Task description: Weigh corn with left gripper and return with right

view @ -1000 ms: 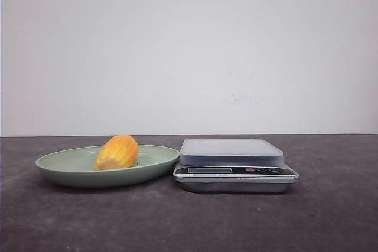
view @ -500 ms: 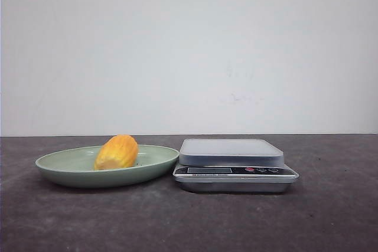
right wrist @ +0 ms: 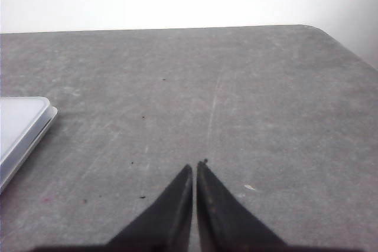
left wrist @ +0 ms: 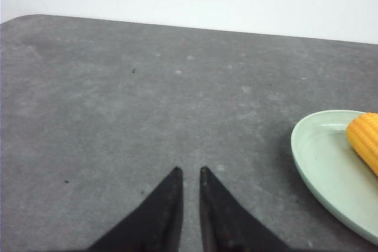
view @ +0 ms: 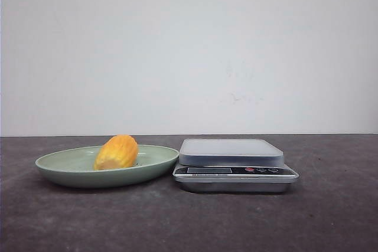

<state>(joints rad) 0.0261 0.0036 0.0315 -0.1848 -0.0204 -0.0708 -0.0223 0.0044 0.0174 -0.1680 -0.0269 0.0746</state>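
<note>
Nothing has moved since the earlier front views: corn (view: 117, 152), plate (view: 71, 172) and scale (view: 235, 165) sit exactly where they were. On the grey counter (view: 189, 222) the corn lies inside the pale green plate, which stands just beside the scale's left side. Seen from the wrist cameras, the left fingers (left wrist: 190, 172) are drawn nearly together above bare counter, grasping nothing, the plate off to one side; the right fingers (right wrist: 195, 167) are likewise pressed together and empty, over bare counter well to the right of the scale.

stubby yellow-orange corn (view: 117, 152) lies tilted in the green plate (view: 65, 172).
</note>
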